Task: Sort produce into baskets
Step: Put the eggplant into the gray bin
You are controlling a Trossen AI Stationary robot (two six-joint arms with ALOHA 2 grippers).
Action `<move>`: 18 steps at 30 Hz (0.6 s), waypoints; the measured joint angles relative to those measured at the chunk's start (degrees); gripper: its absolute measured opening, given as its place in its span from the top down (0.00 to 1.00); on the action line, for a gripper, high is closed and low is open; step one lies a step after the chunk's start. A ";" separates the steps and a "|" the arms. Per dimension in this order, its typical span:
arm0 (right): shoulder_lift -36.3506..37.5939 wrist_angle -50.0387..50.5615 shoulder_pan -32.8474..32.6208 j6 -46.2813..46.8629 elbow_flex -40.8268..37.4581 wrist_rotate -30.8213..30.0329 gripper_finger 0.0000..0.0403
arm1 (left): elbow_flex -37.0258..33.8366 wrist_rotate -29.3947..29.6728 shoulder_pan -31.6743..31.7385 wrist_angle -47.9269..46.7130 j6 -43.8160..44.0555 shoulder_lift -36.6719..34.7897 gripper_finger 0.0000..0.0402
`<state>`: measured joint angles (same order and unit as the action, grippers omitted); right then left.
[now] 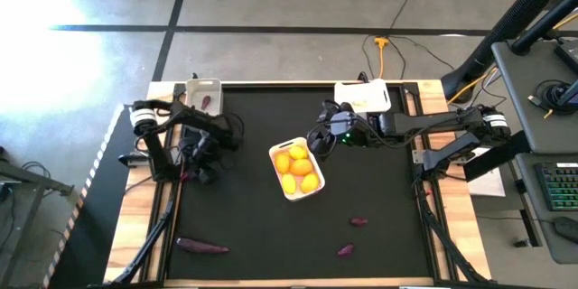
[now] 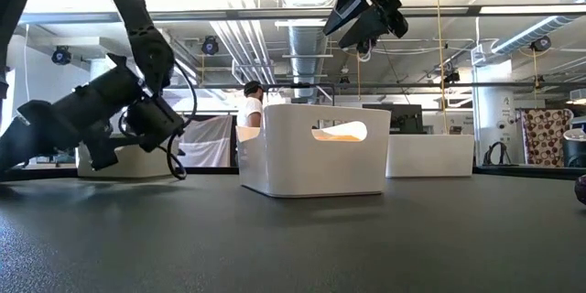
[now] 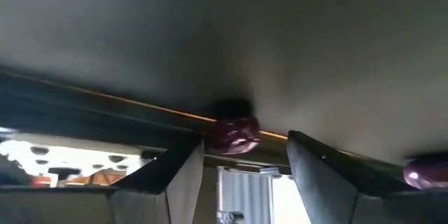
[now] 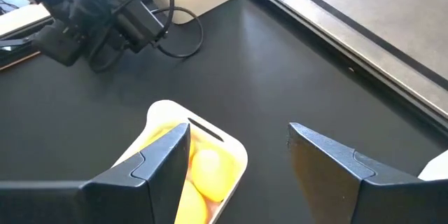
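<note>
A white basket [image 1: 314,188] in the table's middle holds several yellow and orange round fruits [image 1: 297,168]; it also shows in the low view [image 2: 316,160]. My right gripper [image 1: 318,140] hovers open and empty above that basket's far right side; the fruits [image 4: 203,171] show between its fingers. My left gripper [image 1: 204,170] is open and empty, low over the table's left part. A white basket [image 1: 195,86] at the far left holds a dark purple piece [image 1: 207,101]. A third white basket [image 1: 363,97] stands at the far edge. Dark purple vegetables lie near the front [image 1: 201,247], [image 1: 358,221], [image 1: 345,251].
Two purple pieces [image 3: 234,134], [image 3: 420,175] lie on the table well beyond my left gripper's fingers. Black mat [image 1: 253,235] lies bare between the middle basket and the front pieces. A person [image 2: 249,103] stands in the room behind the table.
</note>
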<state>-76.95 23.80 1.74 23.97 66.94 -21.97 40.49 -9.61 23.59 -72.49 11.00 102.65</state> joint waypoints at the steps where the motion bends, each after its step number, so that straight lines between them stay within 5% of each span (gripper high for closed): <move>1: 0.00 0.01 0.00 0.00 0.00 0.04 0.43 | -0.18 -0.62 -0.24 0.29 0.00 0.15 0.53; 9: 0.00 0.02 0.00 0.04 0.00 0.08 0.43 | -2.49 -0.35 -1.30 4.94 1.28 0.16 0.63; 18: 0.00 0.04 -0.11 0.59 0.00 0.73 0.43 | 0.40 -1.01 -1.92 4.57 1.08 -3.74 0.94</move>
<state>-76.95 23.83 1.63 24.56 66.94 -21.24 40.89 -10.61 21.67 -67.92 12.08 98.91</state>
